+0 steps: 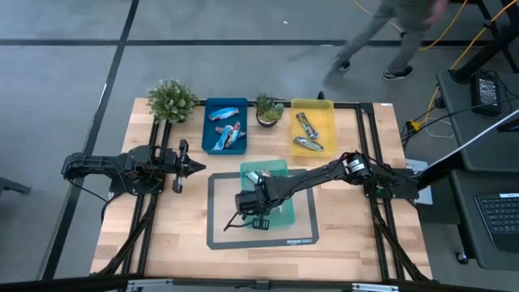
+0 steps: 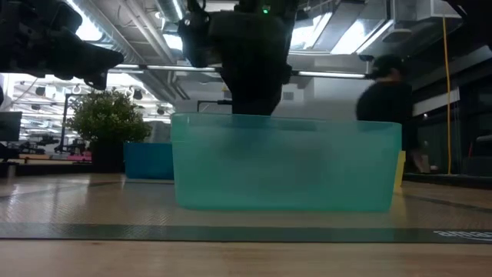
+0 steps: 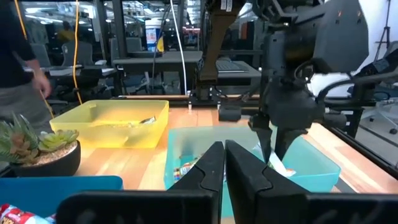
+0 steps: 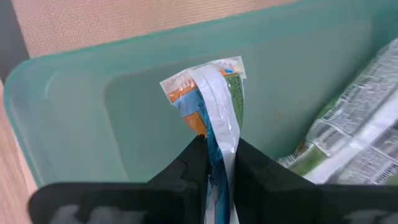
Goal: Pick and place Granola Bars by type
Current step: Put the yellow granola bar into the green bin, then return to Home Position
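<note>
My right gripper (image 4: pixel 216 163) is shut on a blue-orange-silver granola bar (image 4: pixel 208 99) and reaches down into the teal tray (image 1: pixel 280 212), which sits on a dark-edged mat at the table's middle. A silver-green bar (image 4: pixel 348 130) lies in the same tray. More bars lie in the blue tray (image 1: pixel 225 126) and in the yellow tray (image 1: pixel 312 130) by the far edge. My left gripper (image 1: pixel 188 167) waits shut over the table's left side, pointing at the teal tray. In the low view the right gripper (image 2: pixel 254 85) hangs behind the teal tray's wall (image 2: pixel 284 169). My right gripper pinches the blue-orange-silver bar between its two fingers, at the part of the wrapper (image 4: pixel 216 146) near one end. The fingers come from above, pointing down into the teal tray and lying along the bar. The bar's free end (image 4: pixel 202 71) sticks out past the fingertips toward the tray floor; whether it touches, I cannot tell.
Two small potted plants (image 1: pixel 172 99) (image 1: pixel 269 109) stand by the far edge beside the blue tray. Bare wood lies near the table's front edge (image 1: pixel 268 259). A person (image 1: pixel 389 36) walks on the floor beyond the far edge and shows dark in the low view (image 2: pixel 392 100).
</note>
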Controlling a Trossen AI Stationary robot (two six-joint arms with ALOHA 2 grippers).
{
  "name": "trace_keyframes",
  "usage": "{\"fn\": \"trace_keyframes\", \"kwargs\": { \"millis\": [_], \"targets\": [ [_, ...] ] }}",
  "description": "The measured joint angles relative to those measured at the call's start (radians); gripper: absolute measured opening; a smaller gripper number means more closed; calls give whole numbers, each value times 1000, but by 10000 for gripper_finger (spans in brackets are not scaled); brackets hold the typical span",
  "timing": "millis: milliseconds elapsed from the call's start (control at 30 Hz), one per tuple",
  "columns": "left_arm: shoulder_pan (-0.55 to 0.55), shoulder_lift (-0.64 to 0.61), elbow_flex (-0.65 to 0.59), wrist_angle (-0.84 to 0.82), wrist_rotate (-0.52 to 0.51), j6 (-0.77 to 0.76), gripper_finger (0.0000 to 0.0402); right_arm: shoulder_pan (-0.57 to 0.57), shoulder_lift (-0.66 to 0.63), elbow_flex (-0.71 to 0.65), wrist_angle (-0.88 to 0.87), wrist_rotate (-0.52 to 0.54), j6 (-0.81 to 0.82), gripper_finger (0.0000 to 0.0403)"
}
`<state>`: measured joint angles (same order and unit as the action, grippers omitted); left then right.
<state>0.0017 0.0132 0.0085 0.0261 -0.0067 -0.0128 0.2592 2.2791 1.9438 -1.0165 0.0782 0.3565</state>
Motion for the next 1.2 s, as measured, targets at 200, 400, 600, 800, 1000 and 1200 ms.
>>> {"fn": "trace_keyframes", "kwargs": {
  "millis": [200,400,600,800,1000,1200],
  "targets": [
    [0,0,0,0,0,0,8,0,0,-57,57,-81,-28,55],
    [0,0,0,0,0,0,12,0,2,-87,66,-81,-29,55],
    [0,0,0,0,0,0,10,-1,2,-88,87,-81,-47,55],
    [0,0,0,0,0,0,6,-2,0,-88,91,-49,-27,62],
    [0,0,0,-1,0,0,6,-4,-26,-24,50,-39,-48,132],
    [0,0,0,-1,0,0,11,-23,-122,48,-22,65,-86,201]
  ]
}}
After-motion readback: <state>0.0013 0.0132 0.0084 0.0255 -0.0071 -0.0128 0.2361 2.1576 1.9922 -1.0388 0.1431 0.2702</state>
